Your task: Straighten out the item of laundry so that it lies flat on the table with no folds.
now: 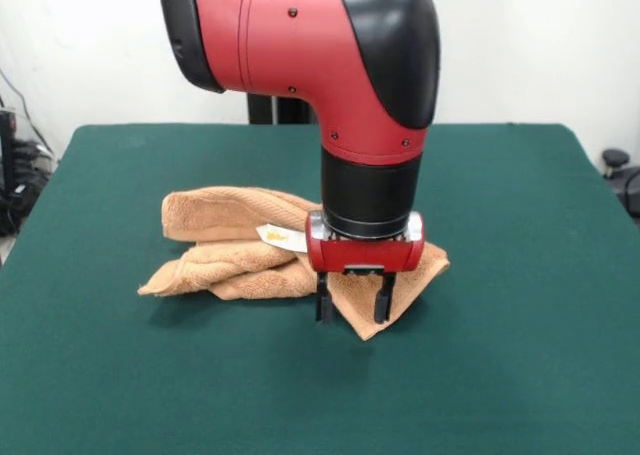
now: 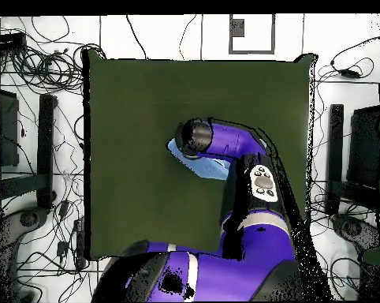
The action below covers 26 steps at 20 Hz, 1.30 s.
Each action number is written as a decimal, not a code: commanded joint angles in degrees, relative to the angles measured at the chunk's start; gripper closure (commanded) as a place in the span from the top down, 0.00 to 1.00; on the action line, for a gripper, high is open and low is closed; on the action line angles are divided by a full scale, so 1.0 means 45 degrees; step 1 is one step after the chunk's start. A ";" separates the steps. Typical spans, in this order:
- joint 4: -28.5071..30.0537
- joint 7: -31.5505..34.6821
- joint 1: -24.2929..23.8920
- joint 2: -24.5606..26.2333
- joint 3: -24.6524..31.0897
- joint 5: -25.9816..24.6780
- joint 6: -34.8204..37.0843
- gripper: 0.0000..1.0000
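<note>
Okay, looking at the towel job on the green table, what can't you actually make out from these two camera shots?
- Front view: the part of the towel behind the gripper is hidden by the arm.
- Front view: the yellow print on the white tag is too small to read.
- Overhead view: most of the towel is covered by the arm; only an edge shows.
- Overhead view: the gripper is hidden beneath the arm.
</note>
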 commanded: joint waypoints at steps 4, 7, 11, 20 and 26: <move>0.0431 0.2076 0.0356 0.0809 0.0745 0.0136 -0.0435 1.00; 0.0413 0.2025 0.0344 0.0830 0.0758 0.0100 -0.0487 1.00; 0.0432 0.2065 0.0336 0.0864 0.0766 0.0126 -0.0518 1.00; 0.0551 0.2214 0.0281 0.0852 0.0826 0.0276 -0.0491 1.00; 0.0407 0.2413 0.0393 0.1027 0.0679 0.0371 -0.0293 1.00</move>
